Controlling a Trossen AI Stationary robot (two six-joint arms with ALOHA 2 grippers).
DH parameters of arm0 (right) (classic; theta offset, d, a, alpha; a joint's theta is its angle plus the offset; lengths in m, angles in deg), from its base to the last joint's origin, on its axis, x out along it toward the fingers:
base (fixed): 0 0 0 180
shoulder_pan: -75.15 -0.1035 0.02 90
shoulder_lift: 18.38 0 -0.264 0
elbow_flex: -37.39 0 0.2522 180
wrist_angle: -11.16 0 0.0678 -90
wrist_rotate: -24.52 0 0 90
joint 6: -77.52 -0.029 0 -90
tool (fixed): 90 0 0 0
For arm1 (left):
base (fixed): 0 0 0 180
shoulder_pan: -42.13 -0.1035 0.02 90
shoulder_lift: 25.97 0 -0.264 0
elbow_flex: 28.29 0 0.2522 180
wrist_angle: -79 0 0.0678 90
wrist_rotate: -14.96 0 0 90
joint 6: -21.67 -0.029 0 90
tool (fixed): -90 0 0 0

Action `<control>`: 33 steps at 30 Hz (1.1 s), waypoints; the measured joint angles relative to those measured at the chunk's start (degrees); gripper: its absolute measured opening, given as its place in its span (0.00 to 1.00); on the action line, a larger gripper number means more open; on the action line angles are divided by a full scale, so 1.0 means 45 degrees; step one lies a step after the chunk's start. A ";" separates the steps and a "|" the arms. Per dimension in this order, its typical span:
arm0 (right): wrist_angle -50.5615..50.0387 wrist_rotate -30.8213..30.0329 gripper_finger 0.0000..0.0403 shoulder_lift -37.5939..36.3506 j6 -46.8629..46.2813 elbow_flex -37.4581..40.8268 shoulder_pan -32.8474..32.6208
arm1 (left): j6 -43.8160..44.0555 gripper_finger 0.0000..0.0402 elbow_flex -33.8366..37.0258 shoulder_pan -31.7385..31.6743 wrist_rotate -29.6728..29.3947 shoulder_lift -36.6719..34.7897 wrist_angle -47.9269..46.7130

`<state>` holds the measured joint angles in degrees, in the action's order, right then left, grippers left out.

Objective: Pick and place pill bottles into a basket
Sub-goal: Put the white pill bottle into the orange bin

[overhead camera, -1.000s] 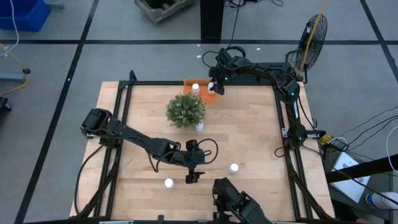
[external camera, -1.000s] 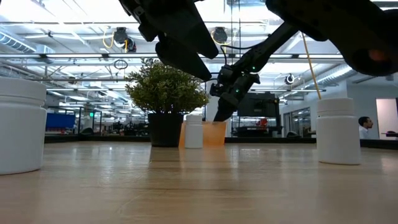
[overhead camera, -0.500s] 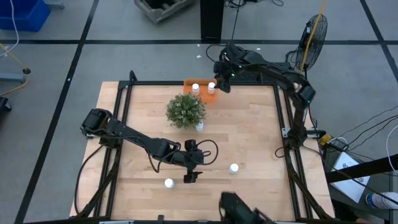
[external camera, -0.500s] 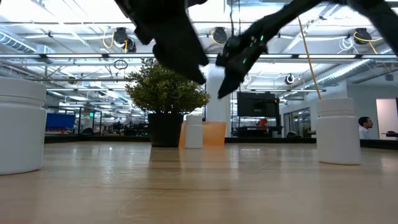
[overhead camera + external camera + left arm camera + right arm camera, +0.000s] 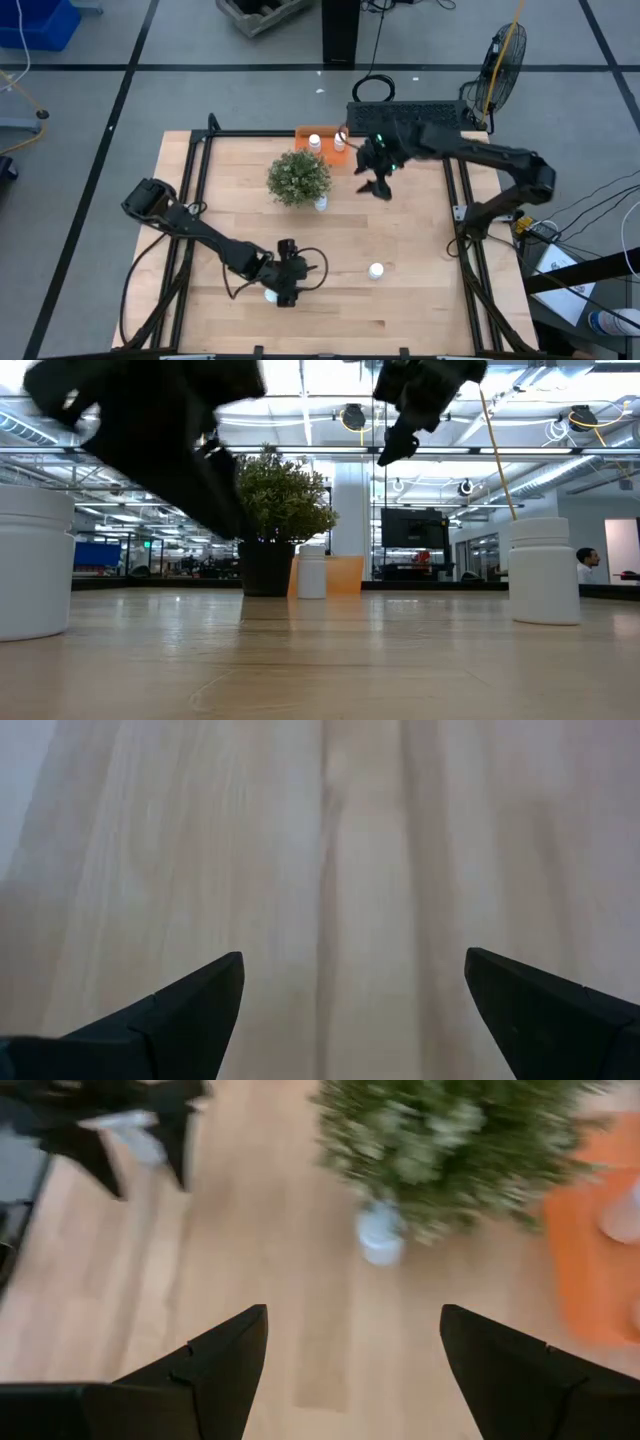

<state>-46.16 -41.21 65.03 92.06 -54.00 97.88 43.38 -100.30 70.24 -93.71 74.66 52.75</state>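
Tabletop (image 5: 400, 240): left pincer (image 5: 283, 297) spread beside front pill bottle (image 5: 269, 295); right pincer (image 5: 377, 186) (spread, empty) near basket (image 5: 303, 133)

The table holds 5 pill bottles, 2 standing in the 1 orange basket (image 5: 303, 134) at 12 o'clock, 1 beside the 1 potted plant (image 5: 298, 177), 1 at 5 o'clock and 1 at 6 o'clock, plus 2 arms.
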 joint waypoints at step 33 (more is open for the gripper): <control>1.5201 0.0650 0.72 0.2765 -0.3027 0.8052 -0.0677 | -0.0070 0.96 0.2431 -0.1108 -0.1528 -0.0731 0.5653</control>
<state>22.24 -38.29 77.47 78.44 -17.77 94.83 43.07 -89.36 65.26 -100.59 71.37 78.19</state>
